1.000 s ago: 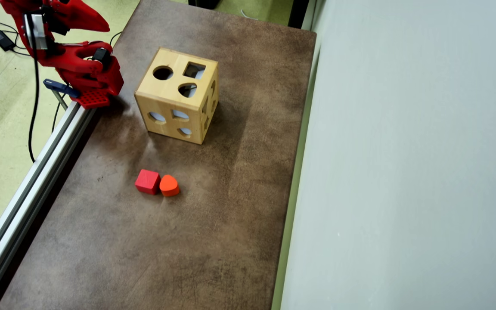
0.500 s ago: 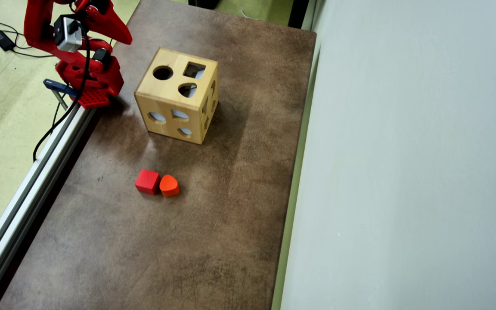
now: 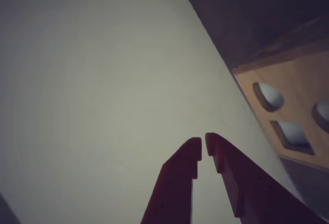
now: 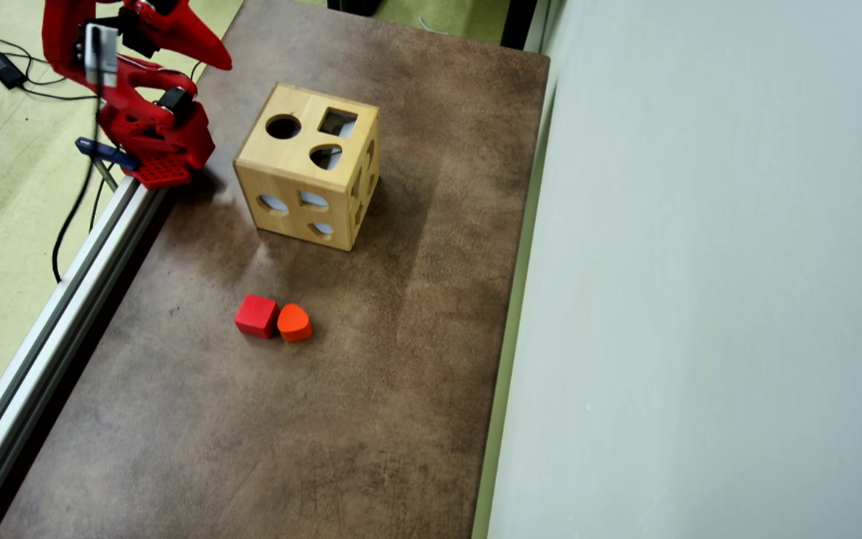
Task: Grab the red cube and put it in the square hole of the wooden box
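Overhead view: arm (image 4: 139,112) has shifted slightly; fingers (image 3: 202,143) nearly together, empty; red cube (image 4: 256,315) unmoved.

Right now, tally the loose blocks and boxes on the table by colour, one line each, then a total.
Red: 1, the red cube
Orange: 1, the rounded orange block, touching the cube
Light tan: 1, the wooden box
Total: 3
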`<control>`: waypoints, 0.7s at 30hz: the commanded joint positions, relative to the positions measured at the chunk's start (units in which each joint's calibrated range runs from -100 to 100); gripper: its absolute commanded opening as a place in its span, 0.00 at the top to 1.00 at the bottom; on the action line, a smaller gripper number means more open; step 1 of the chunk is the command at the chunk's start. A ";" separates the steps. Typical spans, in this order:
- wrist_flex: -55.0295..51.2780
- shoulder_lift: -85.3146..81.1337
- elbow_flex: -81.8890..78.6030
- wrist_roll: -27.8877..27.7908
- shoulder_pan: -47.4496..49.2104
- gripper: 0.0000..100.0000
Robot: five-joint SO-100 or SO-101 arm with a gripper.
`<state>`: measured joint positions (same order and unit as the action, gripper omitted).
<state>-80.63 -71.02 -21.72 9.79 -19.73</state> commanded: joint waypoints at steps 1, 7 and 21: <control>3.63 4.31 1.14 2.98 -8.21 0.98; 4.35 16.03 2.04 4.98 -14.52 0.98; 4.35 27.58 1.23 8.06 -20.47 0.98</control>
<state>-77.08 -43.73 -21.72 17.75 -39.85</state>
